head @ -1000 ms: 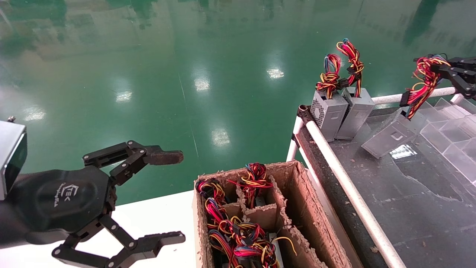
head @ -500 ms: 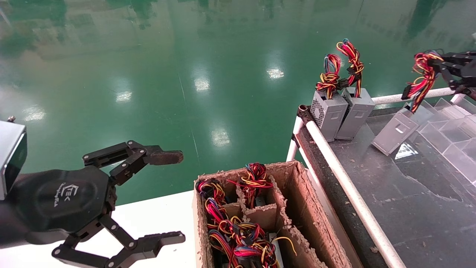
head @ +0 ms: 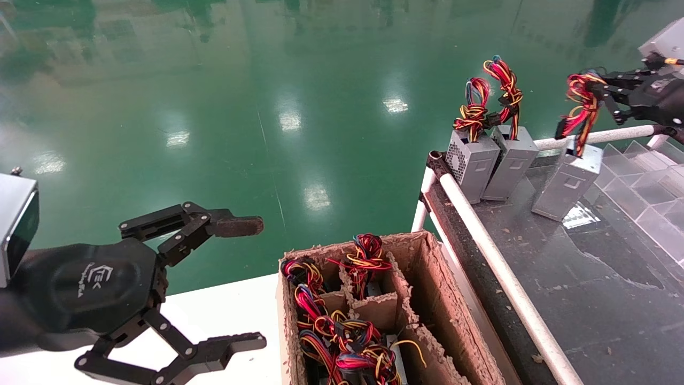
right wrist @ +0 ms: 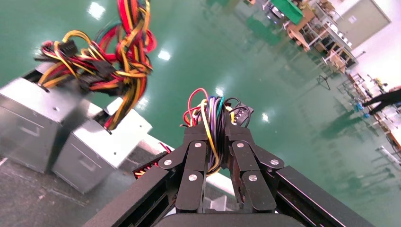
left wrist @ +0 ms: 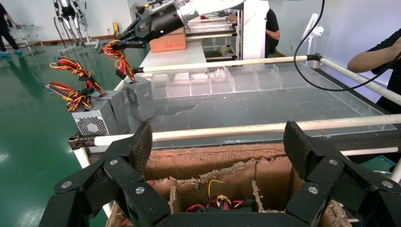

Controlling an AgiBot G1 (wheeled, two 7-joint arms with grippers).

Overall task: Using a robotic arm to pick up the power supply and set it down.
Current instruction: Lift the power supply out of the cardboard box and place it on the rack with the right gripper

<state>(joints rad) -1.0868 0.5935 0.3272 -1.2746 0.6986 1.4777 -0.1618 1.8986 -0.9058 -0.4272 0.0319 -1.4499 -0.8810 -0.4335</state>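
At the far right of the head view, my right gripper [head: 594,90] is shut on the red-yellow wire bundle [head: 580,109] of a grey power supply [head: 567,181]. The box hangs tilted from the wires, with its lower end at the dark table [head: 588,278]. The left wrist view shows the same gripper [left wrist: 128,41] above that power supply [left wrist: 140,97]. In the right wrist view the fingers [right wrist: 197,156] pinch coloured wires [right wrist: 211,118], and the held box is hidden. My left gripper [head: 251,283] hangs open and empty at the lower left.
Two more power supplies [head: 473,163] [head: 511,160] stand upright at the table's far corner, just left of the held one. A torn cardboard box [head: 430,278] with several wired units sits below the white rail [head: 497,267]. Clear plastic bins [head: 649,187] line the right.
My right gripper has moved left with the wire bundle. The power supply has swung from lying steeply tilted to nearly upright, closer to the two standing ones. The left arm is still.
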